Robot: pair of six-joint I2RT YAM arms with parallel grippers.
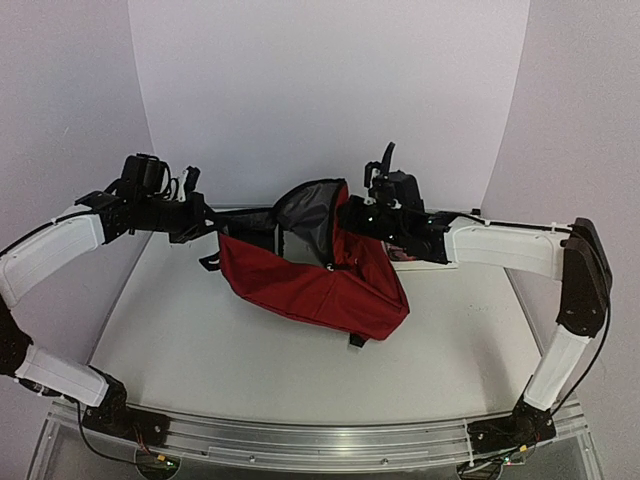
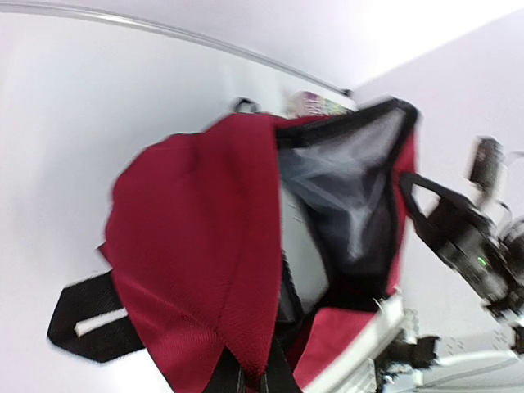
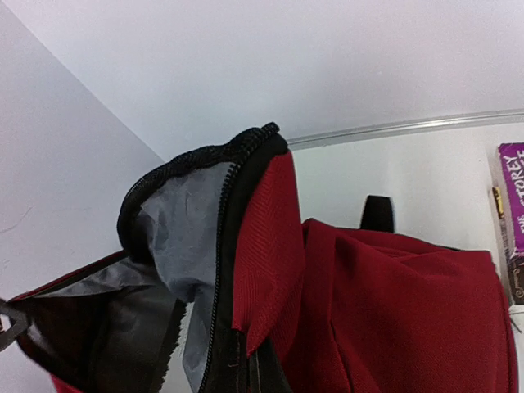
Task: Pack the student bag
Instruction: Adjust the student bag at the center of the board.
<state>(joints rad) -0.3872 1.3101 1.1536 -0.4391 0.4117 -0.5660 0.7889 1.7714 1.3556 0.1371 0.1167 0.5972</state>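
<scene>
1. Far left, the left gripper (image 1: pixel 203 222) is up off the table (image 1: pixel 180 340) at the bag's strap end. Its jaws are shut on the bag.
2. In the centre, the student bag (image 1: pixel 315 280) is slung between both arms, mouth gaping, grey lining showing.
3. The right gripper (image 1: pixel 362 214) is at the raised zipper rim. Its jaws are shut too, on the rim.
4. The danger: soft fabric slips on either side and the mouth flops shut, with the purple book (image 3: pixel 510 209) lying outside.
</scene>
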